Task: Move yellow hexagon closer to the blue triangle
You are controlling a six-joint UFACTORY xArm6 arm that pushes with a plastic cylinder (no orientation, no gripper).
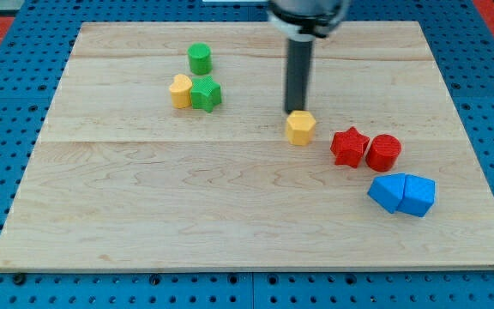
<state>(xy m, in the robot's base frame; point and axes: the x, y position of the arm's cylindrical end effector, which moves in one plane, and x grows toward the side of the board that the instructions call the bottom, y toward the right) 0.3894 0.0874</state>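
The yellow hexagon (300, 128) lies near the middle of the wooden board, a little to the view's right. My tip (298, 112) stands right at its top edge, touching or nearly touching it. The blue triangle (388, 192) lies at the view's lower right, touching a second blue block (418, 195) on its right. The hexagon is well up and to the left of the blue triangle.
A red star (349, 146) and a red cylinder (383, 152) lie between the hexagon and the blue blocks. At the upper left are a green cylinder (200, 58), a yellow heart (180, 90) and a green star (205, 93). The board (144, 215) rests on a blue pegboard.
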